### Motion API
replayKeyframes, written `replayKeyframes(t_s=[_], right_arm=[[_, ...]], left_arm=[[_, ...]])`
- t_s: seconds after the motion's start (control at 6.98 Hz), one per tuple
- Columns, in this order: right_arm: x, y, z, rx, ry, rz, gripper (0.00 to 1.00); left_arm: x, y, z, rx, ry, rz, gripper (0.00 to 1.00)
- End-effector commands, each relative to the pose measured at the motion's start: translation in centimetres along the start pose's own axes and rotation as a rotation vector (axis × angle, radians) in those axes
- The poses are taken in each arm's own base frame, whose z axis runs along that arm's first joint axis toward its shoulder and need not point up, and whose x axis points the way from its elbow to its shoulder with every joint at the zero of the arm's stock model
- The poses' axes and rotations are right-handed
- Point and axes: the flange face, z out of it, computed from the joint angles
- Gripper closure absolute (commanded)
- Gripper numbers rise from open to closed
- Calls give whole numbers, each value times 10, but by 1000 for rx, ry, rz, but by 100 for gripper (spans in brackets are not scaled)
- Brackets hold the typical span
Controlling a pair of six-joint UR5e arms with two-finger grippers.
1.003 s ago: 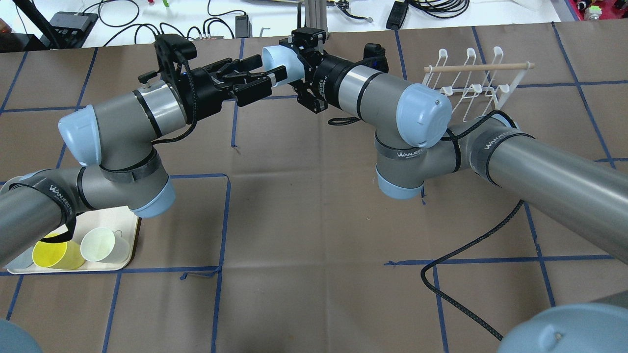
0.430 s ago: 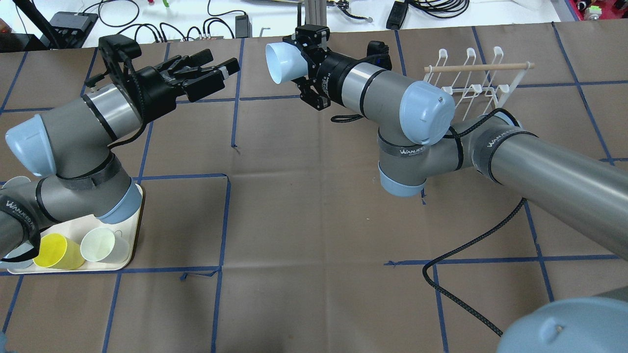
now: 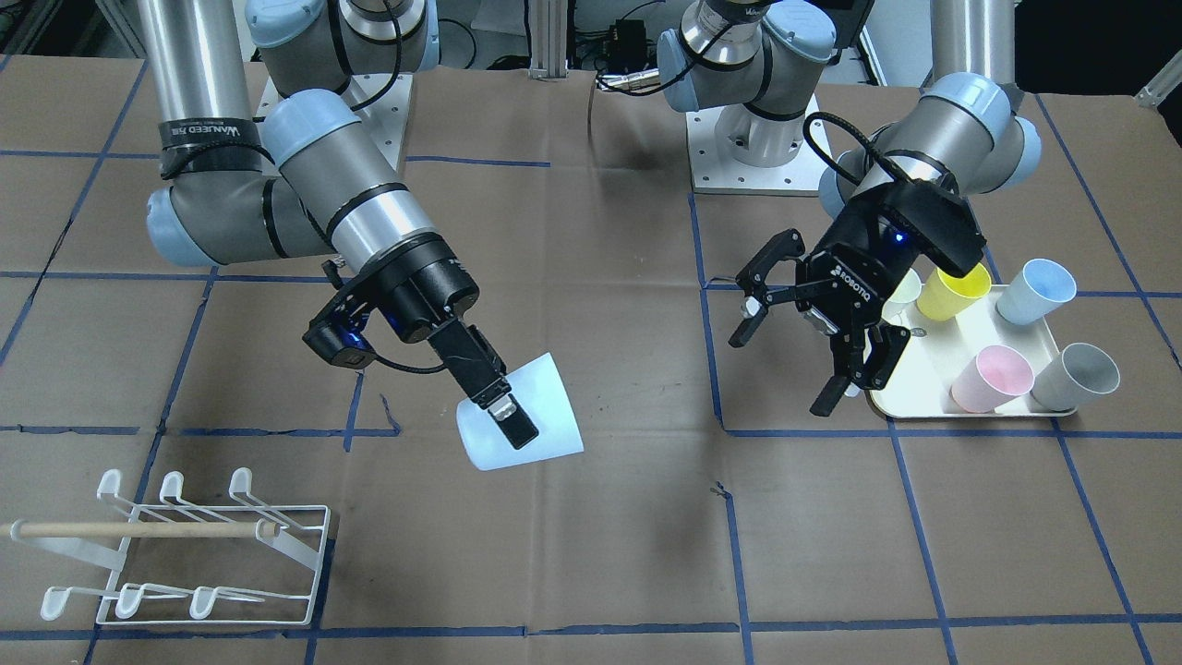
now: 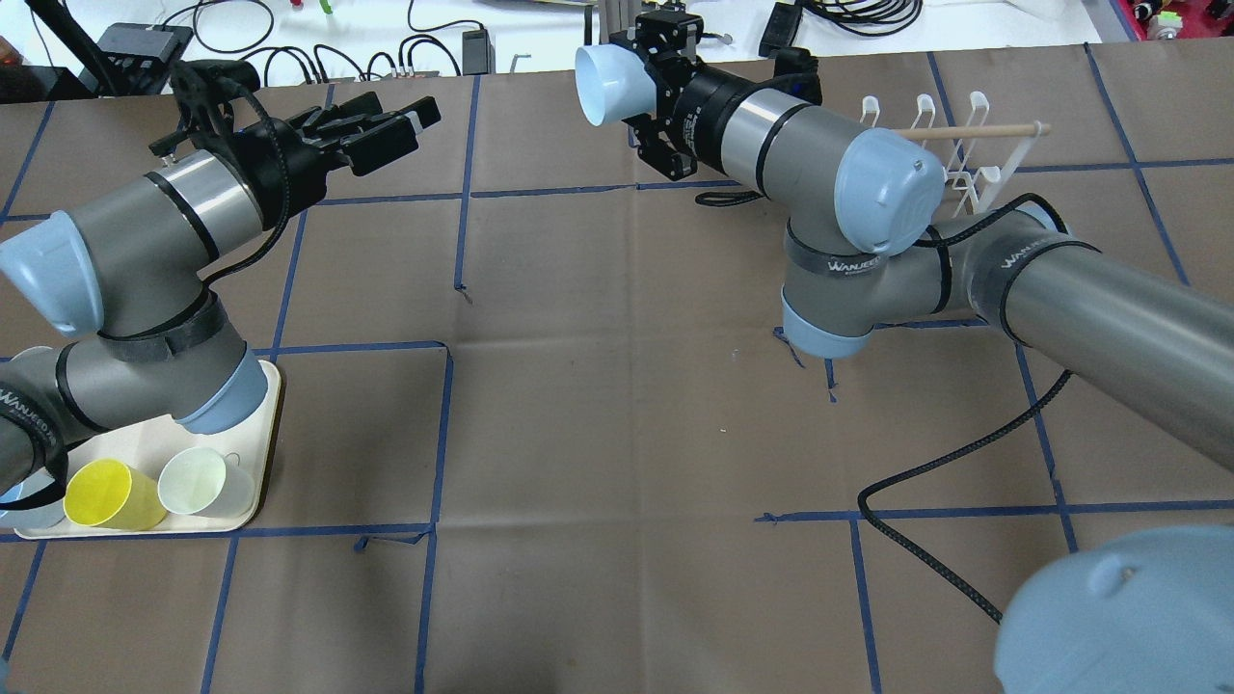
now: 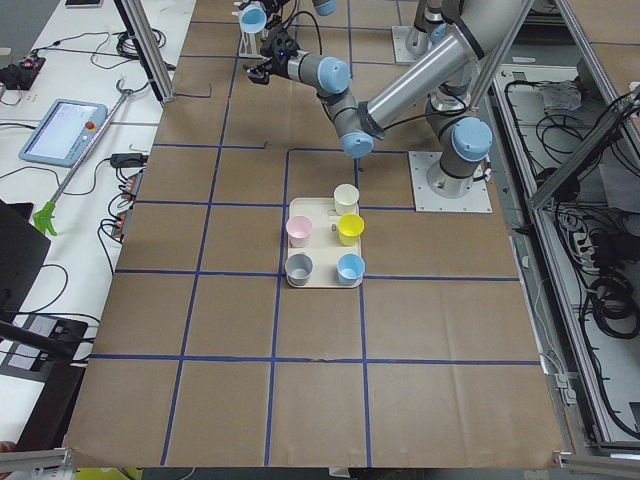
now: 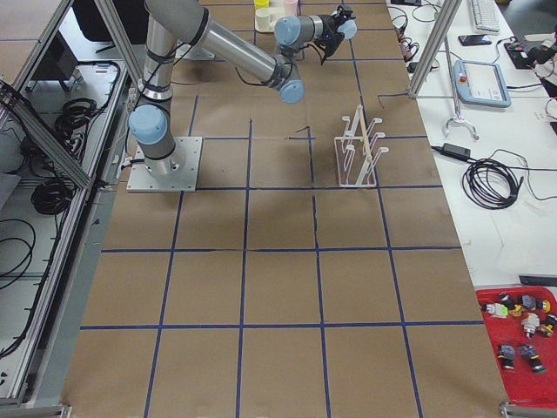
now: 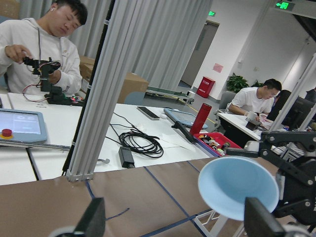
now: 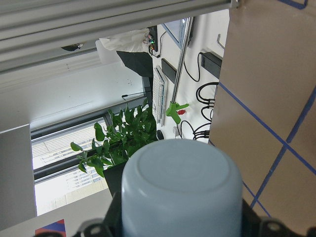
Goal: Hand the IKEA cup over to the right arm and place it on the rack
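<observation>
My right gripper [image 3: 511,417] is shut on a light blue IKEA cup [image 3: 526,416] and holds it on its side above the table; it also shows in the overhead view [image 4: 605,83], mouth toward the left arm. The right wrist view shows the cup's bottom [image 8: 180,190] between the jaws. My left gripper [image 3: 783,368] is open and empty, well apart from the cup, near the tray. In the left wrist view the cup's mouth [image 7: 239,190] faces me beyond my open fingers [image 7: 94,219]. The white wire rack [image 3: 185,554] with its wooden dowel stands at the right arm's side [image 4: 964,145].
A cream tray [image 3: 960,413] by the left arm holds several upright cups: yellow [image 3: 951,291], blue [image 3: 1034,288], pink [image 3: 993,380], grey [image 3: 1076,374]. A black cable [image 4: 925,482] hangs from the right arm. People sit beyond the far edge.
My left gripper has drawn back to the left, away from the cup, open. My right arm has carried the cup to the right and toward the far edge.
</observation>
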Motion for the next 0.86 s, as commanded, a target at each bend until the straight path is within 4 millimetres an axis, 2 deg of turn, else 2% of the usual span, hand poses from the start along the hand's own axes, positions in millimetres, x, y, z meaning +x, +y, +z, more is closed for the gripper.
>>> replayKeyframes(t_s=[0.0, 0.14, 0.29, 0.43, 0.57, 0.72], right_arm=[[-12, -38, -9, 72, -13, -333, 59], [-19, -59, -14, 173, 8, -566, 59], [-26, -76, -18, 232, 33, -787, 59], [-33, -90, -21, 281, 58, -928, 59], [-36, -107, -19, 342, 109, -1075, 59], [-38, -120, -6, 358, 139, -1220, 59]], left_arm=[[-12, -19, 21, -98, -159, -67, 2], [5, -37, 43, -208, -303, -75, 2], [29, -55, 56, -384, -449, -88, 2], [44, -66, 61, -586, -540, -118, 1], [51, -76, 51, -757, -583, -166, 1], [60, -84, 31, -905, -635, -195, 1]])
